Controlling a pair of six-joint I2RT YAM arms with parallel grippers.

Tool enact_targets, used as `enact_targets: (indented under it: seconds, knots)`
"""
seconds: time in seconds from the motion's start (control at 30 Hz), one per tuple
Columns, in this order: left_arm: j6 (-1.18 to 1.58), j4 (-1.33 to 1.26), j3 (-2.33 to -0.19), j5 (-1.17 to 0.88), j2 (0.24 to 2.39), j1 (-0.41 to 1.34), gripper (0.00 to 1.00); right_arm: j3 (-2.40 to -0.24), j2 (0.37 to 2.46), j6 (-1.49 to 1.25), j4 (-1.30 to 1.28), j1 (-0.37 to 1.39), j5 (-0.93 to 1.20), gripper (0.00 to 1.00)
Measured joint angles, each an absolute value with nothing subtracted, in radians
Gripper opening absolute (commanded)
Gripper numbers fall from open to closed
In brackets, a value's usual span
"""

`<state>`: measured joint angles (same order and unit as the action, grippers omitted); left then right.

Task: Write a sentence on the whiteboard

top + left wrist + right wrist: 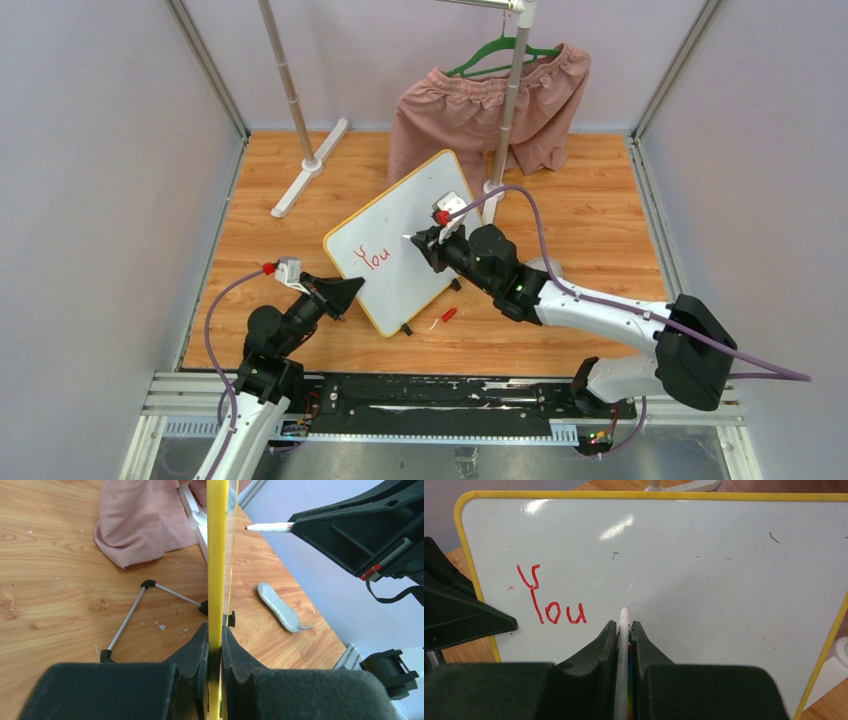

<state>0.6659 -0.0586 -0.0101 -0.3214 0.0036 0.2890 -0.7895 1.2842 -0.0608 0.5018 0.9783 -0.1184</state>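
Whiteboard (400, 240): you find it at the centre of the top view, propped on the wooden tabletop (590, 210) and turned diagonally, with a yellow frame all round.
Sentence (551, 602): only a red "You" shows, on the board's left part.
Left gripper (215, 637): your left jaws are pressed onto the yellow frame, pinching the board's lower left edge.
Right gripper (624, 630): clamped on a white marker (267, 527), whose red tip stands just off the white surface, right of the "You".
Small red piece (447, 316): lies on the wood just below the board's bottom edge.
Pink shorts (480, 110): hang on a green hanger (500, 50) at the rack pole (512, 100), behind the board, upper centre.
Grey oval pad (282, 607): lies on the wood beyond the board, right of centre in the left wrist view.
Wire stand (125, 625): the board's leg, lower left of the left wrist view.
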Motion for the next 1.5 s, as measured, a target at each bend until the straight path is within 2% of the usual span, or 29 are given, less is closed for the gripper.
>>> enact_targets:
  seconds: [1.5]
  knots:
    - [0.665,-0.059,-0.01,-0.323,0.004,0.289,0.0,-0.836,1.365,-0.07,0.534,0.978,-0.089,0.0]
